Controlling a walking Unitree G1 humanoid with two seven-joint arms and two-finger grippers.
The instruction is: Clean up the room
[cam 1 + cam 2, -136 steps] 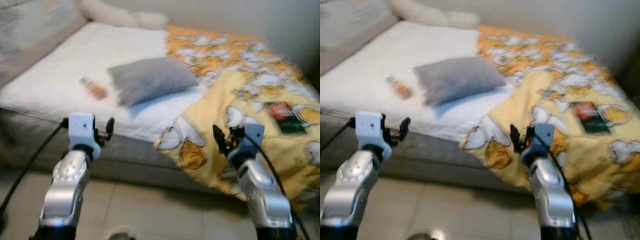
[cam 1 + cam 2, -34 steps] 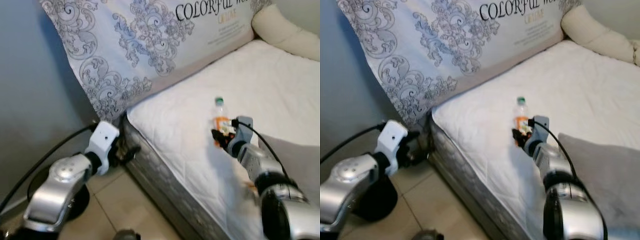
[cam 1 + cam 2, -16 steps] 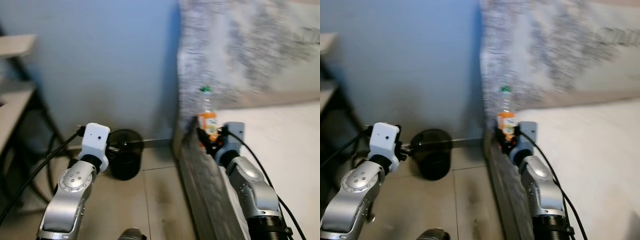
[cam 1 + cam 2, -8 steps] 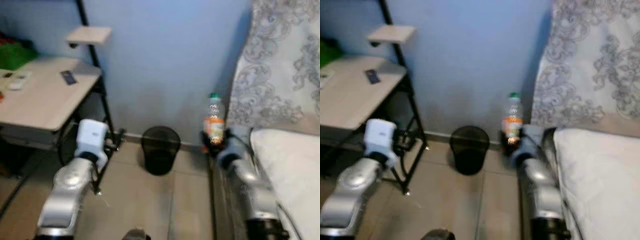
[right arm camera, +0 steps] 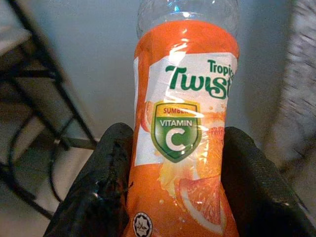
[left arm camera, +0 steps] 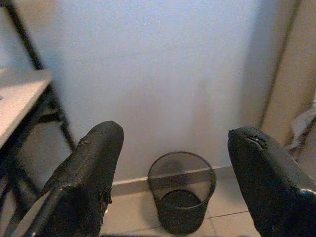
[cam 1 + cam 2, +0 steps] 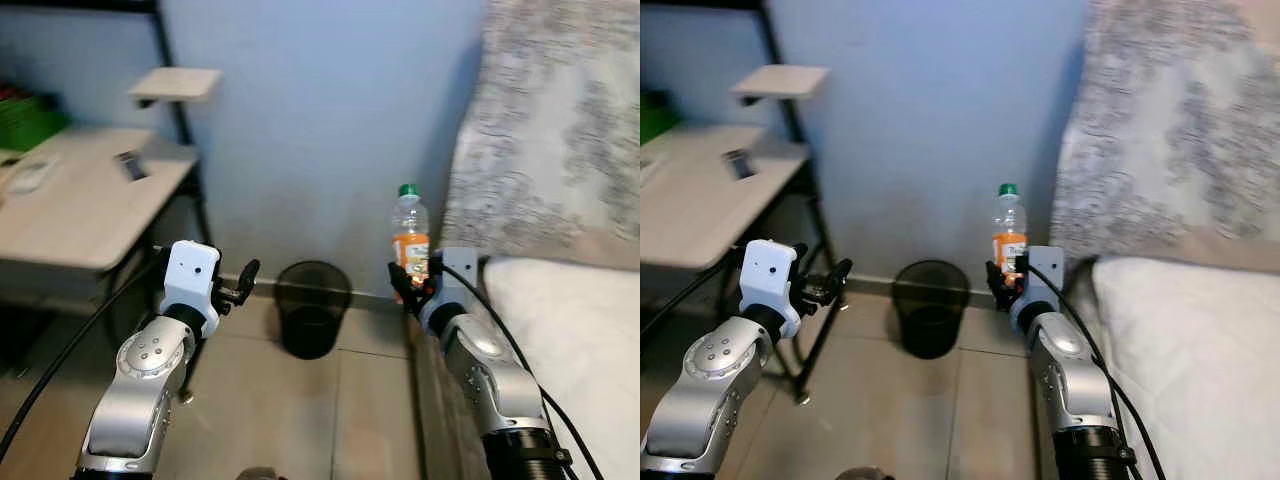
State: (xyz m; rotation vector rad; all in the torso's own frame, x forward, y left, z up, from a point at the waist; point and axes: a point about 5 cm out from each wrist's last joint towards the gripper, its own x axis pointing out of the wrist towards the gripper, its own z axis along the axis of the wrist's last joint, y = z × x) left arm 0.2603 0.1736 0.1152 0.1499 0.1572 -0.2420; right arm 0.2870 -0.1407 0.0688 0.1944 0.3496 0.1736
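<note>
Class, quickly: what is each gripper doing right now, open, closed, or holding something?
Left gripper: open, holding nothing, aimed toward the black wastebasket.
Right gripper: closed on the orange drink bottle, held upright.

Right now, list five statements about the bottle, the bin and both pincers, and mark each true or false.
1. The right pincer grips an orange drink bottle. True.
2. The bottle lies on its side. False: it is held upright.
3. The left pincer holds something. False: it is open and holds nothing.
4. A black mesh bin stands on the floor by the blue wall. True.
5. The bottle cap is red. False: it is green.
</note>
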